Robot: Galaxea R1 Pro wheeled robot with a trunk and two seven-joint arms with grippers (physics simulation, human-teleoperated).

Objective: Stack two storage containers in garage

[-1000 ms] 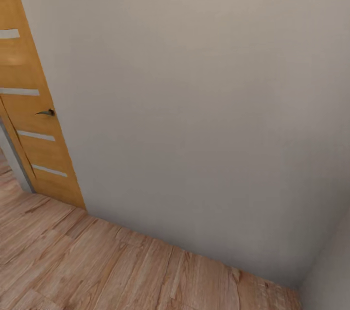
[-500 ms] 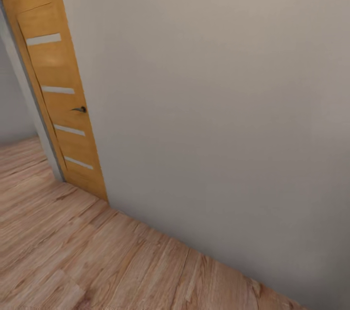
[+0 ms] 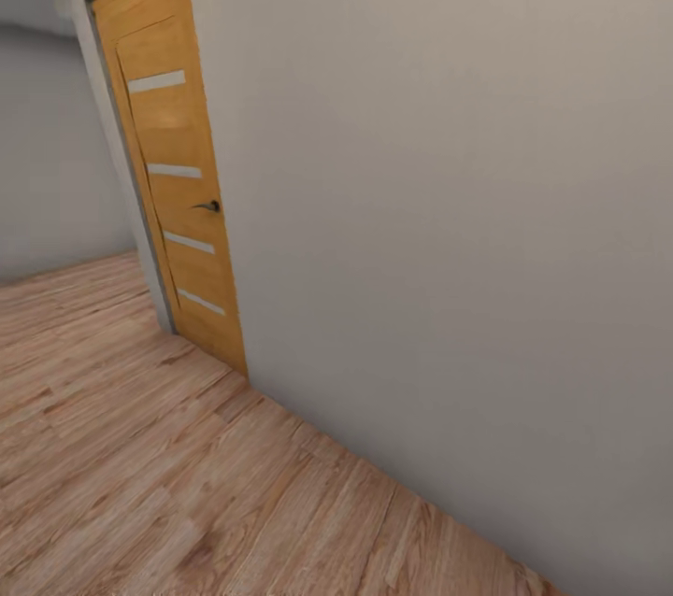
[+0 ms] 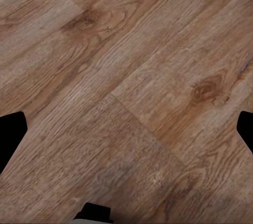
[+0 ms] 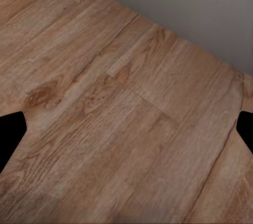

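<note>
One closed wooden door (image 3: 173, 194) with four pale slats and one dark handle (image 3: 209, 205) is sitting in one grey wall (image 3: 449, 204). Wood-plank floor (image 3: 140, 475) is running below. Left gripper (image 4: 126, 129) and right gripper (image 5: 126, 129) fingers (image 4: 10, 132) are spread wide, grasping nothing, tips cut off at the frame edges.

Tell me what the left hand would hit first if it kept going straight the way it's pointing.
Most likely the wood-plank floor. The left hand points at it with its fingers spread wide and nothing between them. How far off the floor lies is unclear.
</note>
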